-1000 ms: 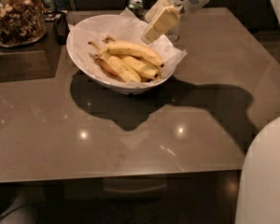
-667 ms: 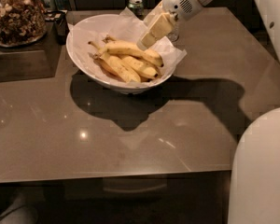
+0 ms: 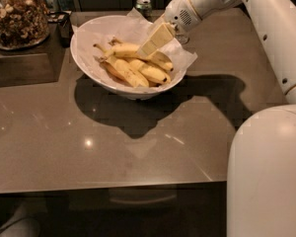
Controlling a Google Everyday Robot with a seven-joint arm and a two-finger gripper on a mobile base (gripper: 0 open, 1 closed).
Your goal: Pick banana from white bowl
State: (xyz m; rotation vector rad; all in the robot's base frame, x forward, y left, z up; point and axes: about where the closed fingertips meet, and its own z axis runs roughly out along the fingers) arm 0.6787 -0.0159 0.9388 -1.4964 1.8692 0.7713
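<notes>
On the glossy brown surface (image 3: 113,152), the wide, paper-lined white bowl (image 3: 80,58) holds the thick, curved yellow banana (image 3: 126,50) on top of its pile. The cream-coloured gripper (image 3: 155,39) hangs just over the banana's middle, and it is partly open. This looks like the reach step, and the next move calls for a short descent and a grasp across the banana.

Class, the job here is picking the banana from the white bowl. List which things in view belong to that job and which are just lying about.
Belongs to the job:
banana, topmost in the pile
white bowl
gripper, inside the bowl's rim, right at the banana

Just lying about:
slimmer bananas beneath it
glass jar of nuts
drinks can
</notes>
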